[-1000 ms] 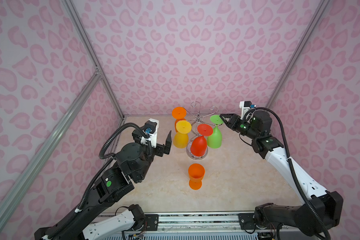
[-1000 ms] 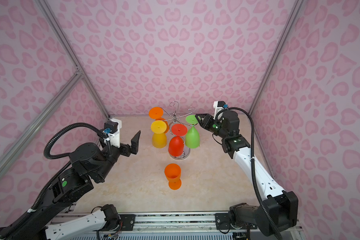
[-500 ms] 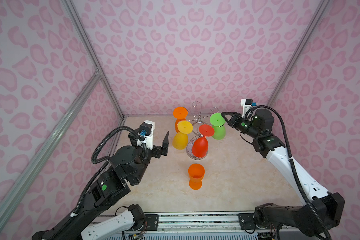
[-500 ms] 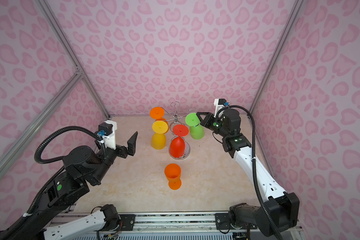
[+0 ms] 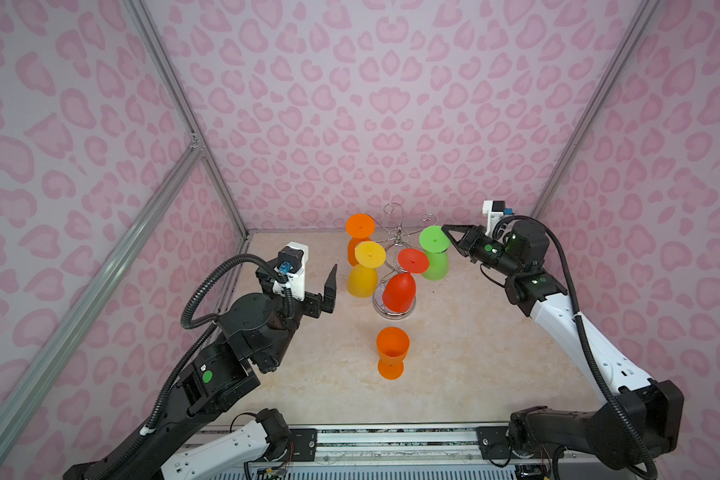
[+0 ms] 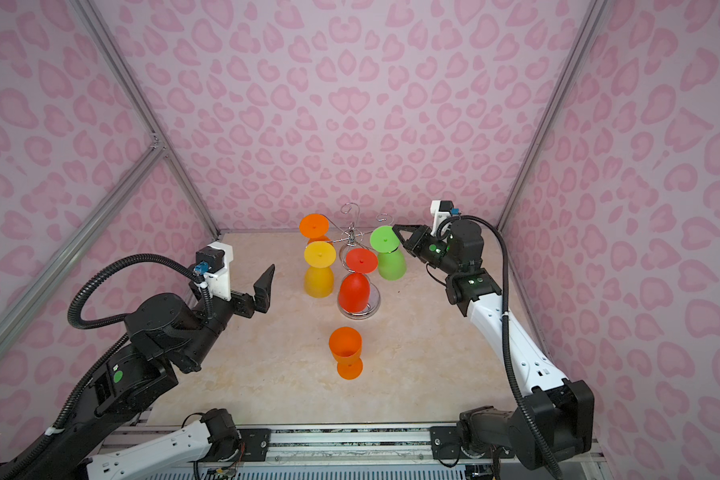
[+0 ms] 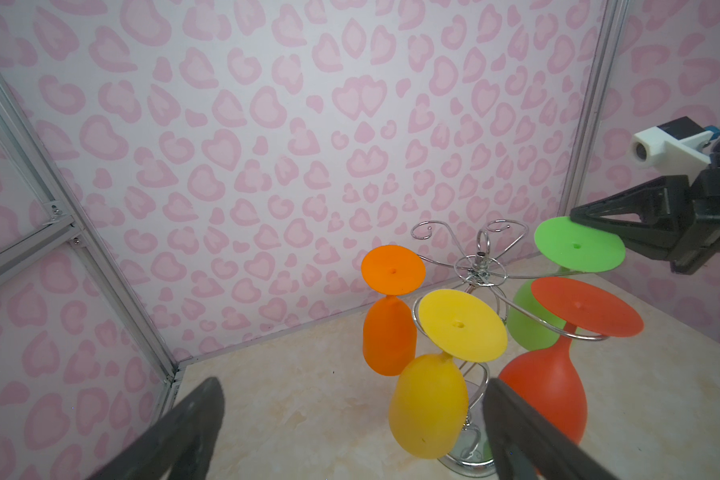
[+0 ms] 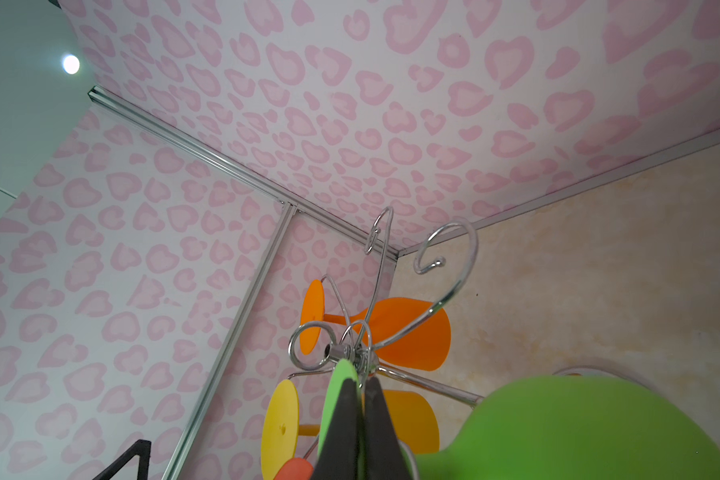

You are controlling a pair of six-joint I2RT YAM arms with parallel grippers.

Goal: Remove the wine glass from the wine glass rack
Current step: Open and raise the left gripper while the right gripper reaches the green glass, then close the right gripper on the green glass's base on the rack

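right gripper (image 5: 445, 229) fingers pinched on green glass (image 5: 435, 262) foot by rack (image 7: 479, 268); left gripper (image 7: 354, 388) fingers wide apart, empty

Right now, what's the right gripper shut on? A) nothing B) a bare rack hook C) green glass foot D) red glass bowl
C: the right gripper pinches the green wine glass by the rim of its round foot, as both top views and the wrist views show.

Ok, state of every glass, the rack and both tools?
green glass: inverted, foot pinched by right tool
right tool: shut
left tool: open, empty
red glass: hanging inverted
yellow glass: hanging inverted
back orange glass: hanging inverted
front orange glass: upright on table
rack: standing
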